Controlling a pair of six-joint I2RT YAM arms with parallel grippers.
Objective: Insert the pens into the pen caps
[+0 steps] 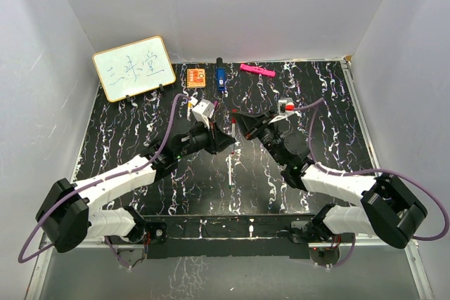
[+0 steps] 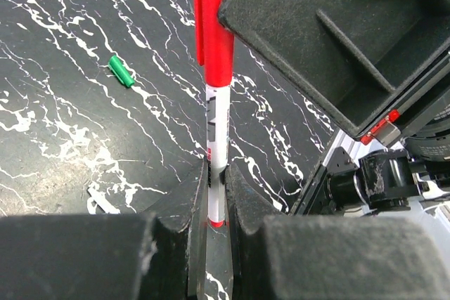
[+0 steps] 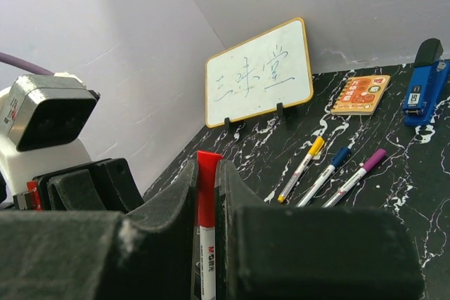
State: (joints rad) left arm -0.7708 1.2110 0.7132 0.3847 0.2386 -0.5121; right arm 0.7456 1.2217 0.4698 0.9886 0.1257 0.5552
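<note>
My left hand (image 2: 216, 177) is pinching the lower barrel of the red pen (image 2: 217, 131). My right hand (image 3: 207, 171) is pressed onto the red cap (image 2: 214, 26) at its top, so the pen hangs between the two hands above the surface (image 2: 63, 138).

The cap's mouth meets the barrel, but I cannot tell whether it has seated fully. My worry is that a push slightly off the pen's axis would make the smooth barrel slide through the left pads, or cock the cap sideways. The two hands are also very close together, so more closing travel could knock them into each other. If I let go before the cap has seated, it could drop off.

A green cap (image 2: 121, 72) lies to the right of the red pen. A loose white pen (image 1: 230, 168) lies just on the near side of it. Beyond it are the yellow-capped pen (image 3: 302, 166), the blue-capped pen (image 3: 328, 173) and the purple-capped pen (image 3: 360, 172).

The red pen's barrel reads "M&G". Farther back, the whiteboard (image 3: 260, 72) carries three handwritten characters that I can't make out for certain. The print on the orange notepad (image 3: 360, 94) and the label on the blue stapler (image 3: 424, 82) are too small to read.
</note>
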